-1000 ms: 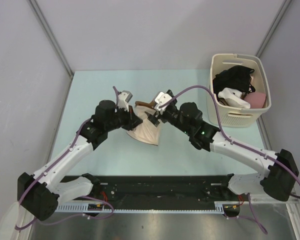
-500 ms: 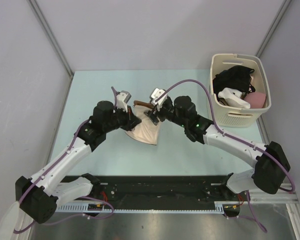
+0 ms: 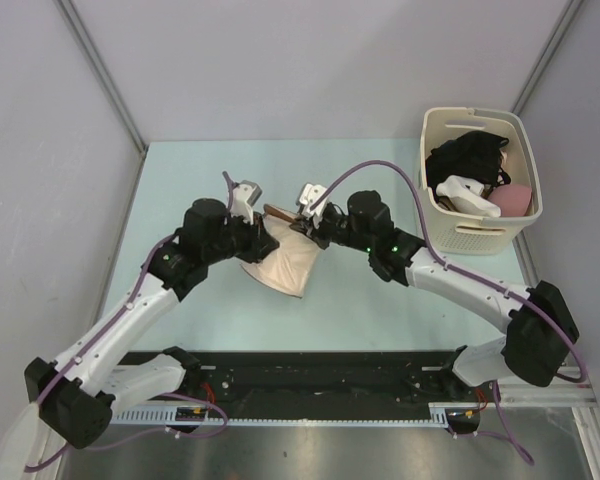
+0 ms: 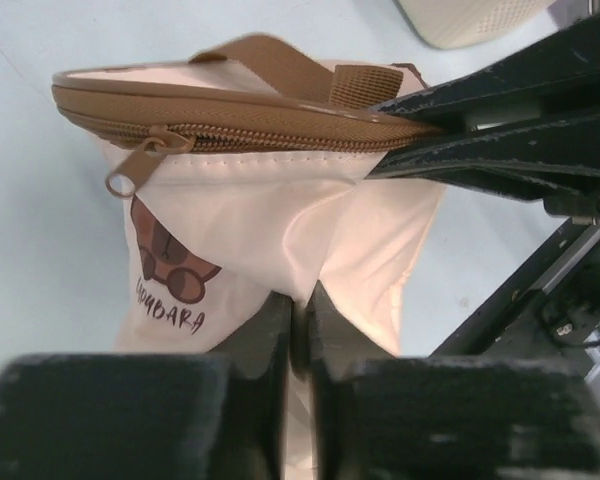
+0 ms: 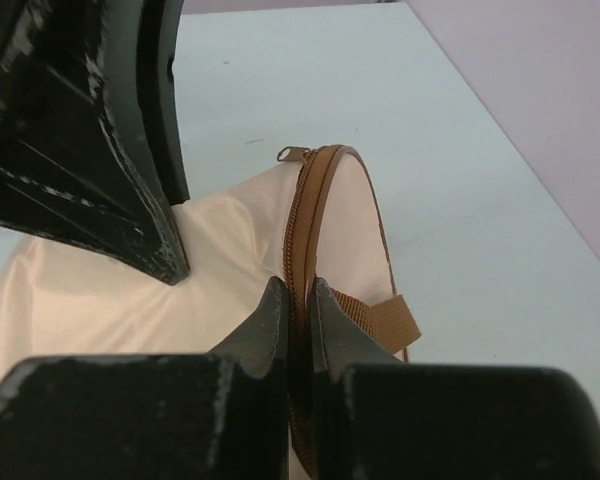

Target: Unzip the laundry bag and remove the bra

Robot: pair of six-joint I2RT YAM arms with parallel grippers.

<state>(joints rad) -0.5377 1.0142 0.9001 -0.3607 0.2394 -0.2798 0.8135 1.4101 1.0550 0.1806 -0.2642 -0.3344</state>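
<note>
The cream laundry bag (image 3: 285,265) is held up between both arms above mid-table, zipper closed, brown zipper pull (image 4: 130,175) hanging at the rim's left end. My left gripper (image 4: 300,300) is shut on a fold of the bag's cloth wall beside the brown printed motif (image 4: 170,265). My right gripper (image 5: 298,290) is shut on the brown zipper trim (image 5: 305,215) at the rim, next to a webbing handle (image 5: 390,320). In the top view the left gripper (image 3: 265,240) and right gripper (image 3: 302,225) meet over the bag's top. The bra is hidden.
A rigid cream plastic basket (image 3: 480,235) with dark and pink garments stands at the back right corner of the pale blue table (image 3: 180,170). Grey walls close in the table on three sides.
The right gripper has closed on the zipper trim after reaching left toward the rim. The bag has sagged slightly toward the near side. The left gripper still pinches the cloth.
</note>
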